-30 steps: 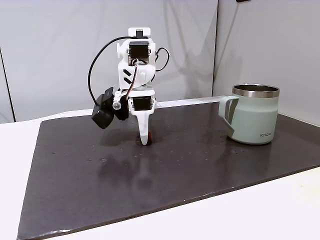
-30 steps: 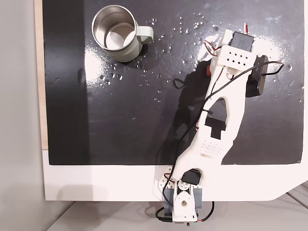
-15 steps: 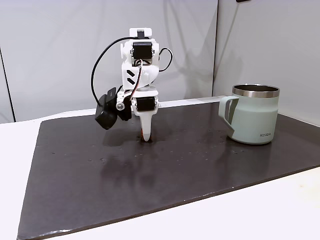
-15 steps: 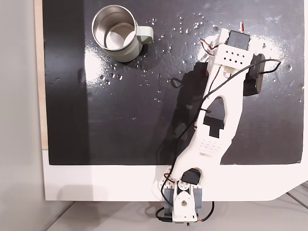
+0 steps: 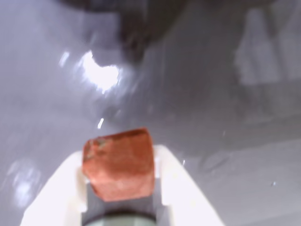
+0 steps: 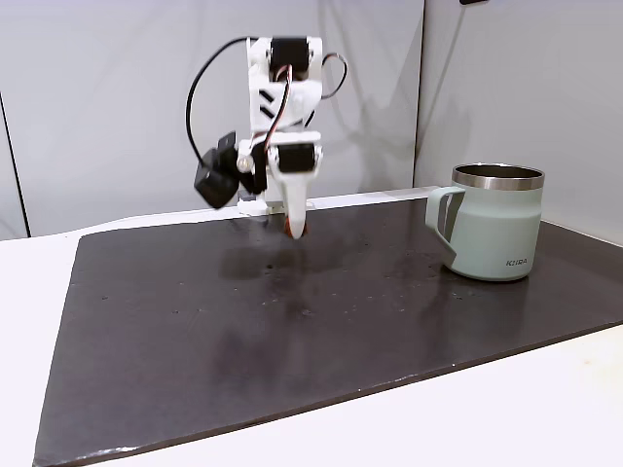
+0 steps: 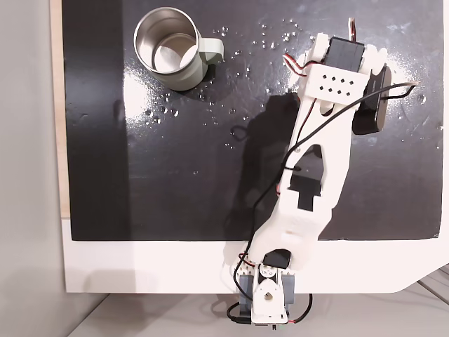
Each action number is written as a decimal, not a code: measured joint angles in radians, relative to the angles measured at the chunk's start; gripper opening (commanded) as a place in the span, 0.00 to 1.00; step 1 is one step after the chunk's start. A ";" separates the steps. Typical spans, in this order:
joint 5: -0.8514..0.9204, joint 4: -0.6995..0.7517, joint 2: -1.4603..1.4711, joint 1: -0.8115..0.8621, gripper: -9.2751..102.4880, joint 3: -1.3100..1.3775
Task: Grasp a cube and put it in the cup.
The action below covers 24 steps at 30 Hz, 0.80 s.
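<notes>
In the wrist view the rust-orange cube [image 5: 120, 162] is pinched between my gripper's [image 5: 121, 165] two white fingers, above the dark mat. The side fixed view shows the gripper [image 6: 296, 228] pointing down, lifted clear of the mat, with a spot of orange at its tip. The pale sage-green cup [image 6: 496, 233] stands upright at the mat's right in that view, well apart from the gripper. From above, the cup [image 7: 172, 49] sits at the top left, its steel inside bare, and the white arm [image 7: 316, 147] reaches to the top right, covering the gripper.
A dark glossy mat [image 6: 292, 331] covers most of the white table [image 6: 545, 409]. A black camera [image 6: 216, 175] hangs on the arm's left side in the side view. Open mat lies between the arm and the cup.
The gripper has risen off the mat with the cube in it and drifted toward the far edge. The cup has not moved.
</notes>
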<state>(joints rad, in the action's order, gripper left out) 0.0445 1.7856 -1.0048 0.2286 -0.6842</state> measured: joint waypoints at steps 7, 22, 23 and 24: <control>-0.011 0.006 -0.276 -0.032 0.12 -0.078; -0.025 0.012 -0.495 -0.086 0.12 -0.066; -0.031 0.014 -0.483 -0.097 0.12 -0.041; -0.035 0.014 -0.468 -0.107 0.12 -0.015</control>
<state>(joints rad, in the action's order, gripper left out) 0.0092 1.7994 -1.4726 0.1212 -0.6995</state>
